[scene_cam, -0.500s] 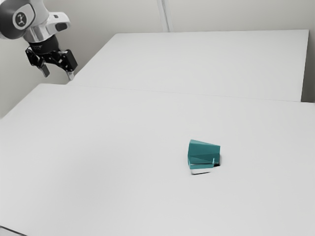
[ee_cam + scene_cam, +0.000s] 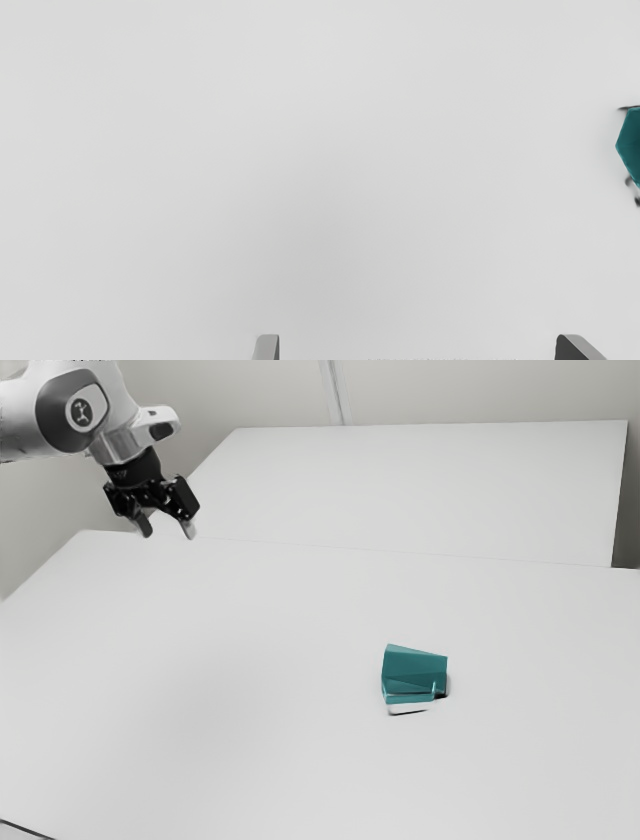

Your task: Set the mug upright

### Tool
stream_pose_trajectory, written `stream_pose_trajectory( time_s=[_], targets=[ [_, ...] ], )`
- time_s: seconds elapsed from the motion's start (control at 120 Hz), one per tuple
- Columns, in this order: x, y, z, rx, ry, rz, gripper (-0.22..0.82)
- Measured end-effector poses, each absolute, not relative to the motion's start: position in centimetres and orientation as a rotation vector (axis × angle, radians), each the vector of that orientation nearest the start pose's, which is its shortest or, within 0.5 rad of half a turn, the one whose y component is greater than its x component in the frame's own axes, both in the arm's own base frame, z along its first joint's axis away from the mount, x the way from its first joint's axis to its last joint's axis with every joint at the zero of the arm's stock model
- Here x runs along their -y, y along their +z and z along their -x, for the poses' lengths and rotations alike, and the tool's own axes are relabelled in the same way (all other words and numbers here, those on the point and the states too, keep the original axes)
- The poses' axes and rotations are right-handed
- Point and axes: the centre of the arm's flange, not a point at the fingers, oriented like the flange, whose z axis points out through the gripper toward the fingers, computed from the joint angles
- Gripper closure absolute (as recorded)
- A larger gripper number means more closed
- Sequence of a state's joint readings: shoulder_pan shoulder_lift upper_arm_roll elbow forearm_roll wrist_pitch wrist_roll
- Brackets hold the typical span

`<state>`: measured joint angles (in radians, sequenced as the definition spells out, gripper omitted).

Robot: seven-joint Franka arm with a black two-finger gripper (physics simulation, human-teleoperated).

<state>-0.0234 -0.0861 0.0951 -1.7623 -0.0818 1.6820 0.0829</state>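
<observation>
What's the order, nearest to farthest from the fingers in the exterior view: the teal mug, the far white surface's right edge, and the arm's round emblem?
1. Round emblem: on the arm, up and left of the fingers.
2. Teal mug: lower right, on its side.
3. Far white surface's right edge: at the exterior view's right.

A white worktop (image 2: 250, 770) spreads beneath the hand (image 2: 168, 534). To the exterior view's right of the hand are another white surface (image 2: 430, 490) and, higher, a pale wall (image 2: 490, 390) with a narrow upright strip (image 2: 335, 390).
</observation>
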Motion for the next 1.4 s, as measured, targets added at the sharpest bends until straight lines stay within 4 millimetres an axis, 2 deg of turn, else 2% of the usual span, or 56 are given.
stream_pose_trajectory(
  time_s=[0.117,0.283,0.425,0.717,1.025,1.242,1.4],
  targets=[
    [-1.6,53.6,-53.7,0.065,0.140,3.382,0.00],
    [0.0,45.5,-55.1,0.220,0.372,3.509,0.00],
    [2.0,40.8,-56.5,0.324,0.486,3.581,0.00],
    [6.3,35.3,-58.7,0.552,0.589,3.719,0.00],
    [13.0,31.0,-59.3,0.789,0.734,3.831,0.00],
    [14.9,28.7,-59.8,0.967,0.775,3.845,0.00],
    [15.7,27.3,-60.3,1.031,0.766,3.838,0.00]
  ],
)
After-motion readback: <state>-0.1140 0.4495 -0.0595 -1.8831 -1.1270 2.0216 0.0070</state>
